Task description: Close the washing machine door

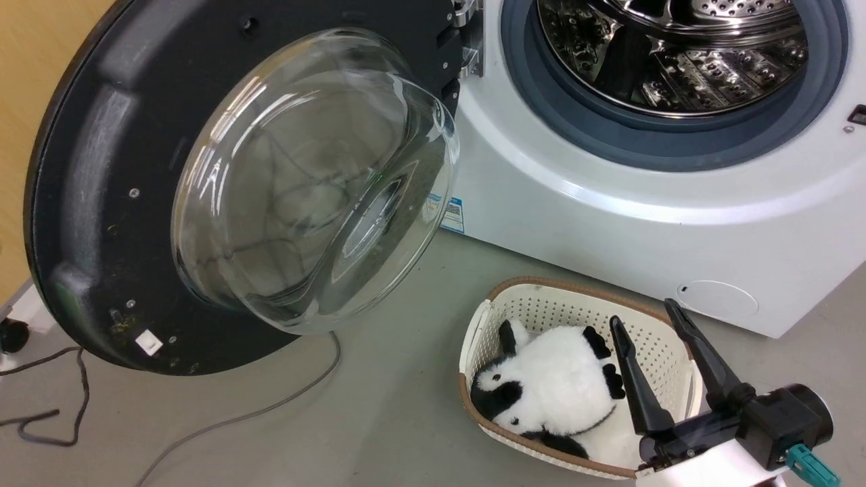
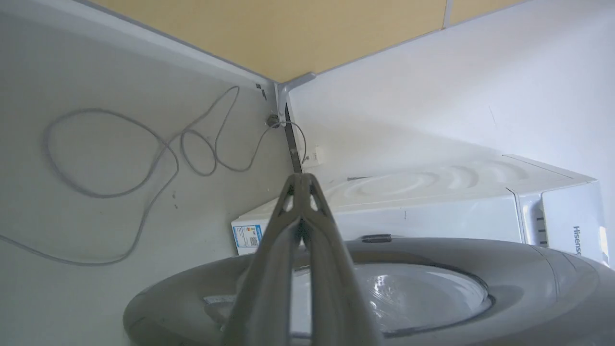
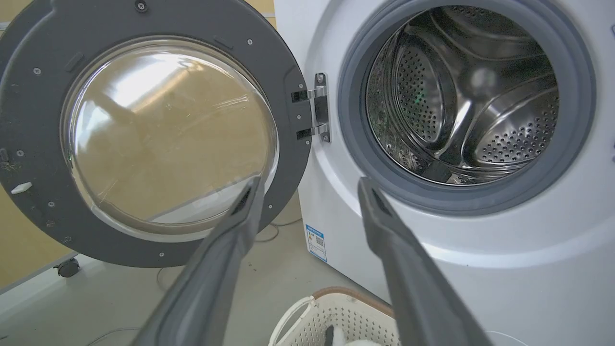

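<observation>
The washing machine door (image 1: pixel 101 203) stands wide open at the left of the head view, its black rim and bulging glass bowl (image 1: pixel 311 182) facing me. Its metal hinge (image 3: pixel 317 108) joins it to the white washing machine (image 1: pixel 609 223), whose steel drum (image 3: pixel 461 96) lies open inside the grey gasket. My right gripper (image 1: pixel 649 314) is open at the lower right, above the basket, with nothing between its fingers. In the left wrist view my left gripper (image 2: pixel 301 179) is shut on nothing, just over the door's outer grey face (image 2: pixel 528 269).
A cream perforated basket (image 1: pixel 541 304) with a black-and-white plush toy (image 1: pixel 555 385) sits on the floor before the machine. Grey cables (image 1: pixel 270 406) trail across the floor below the door. A yellow wall (image 1: pixel 27 67) stands behind the door.
</observation>
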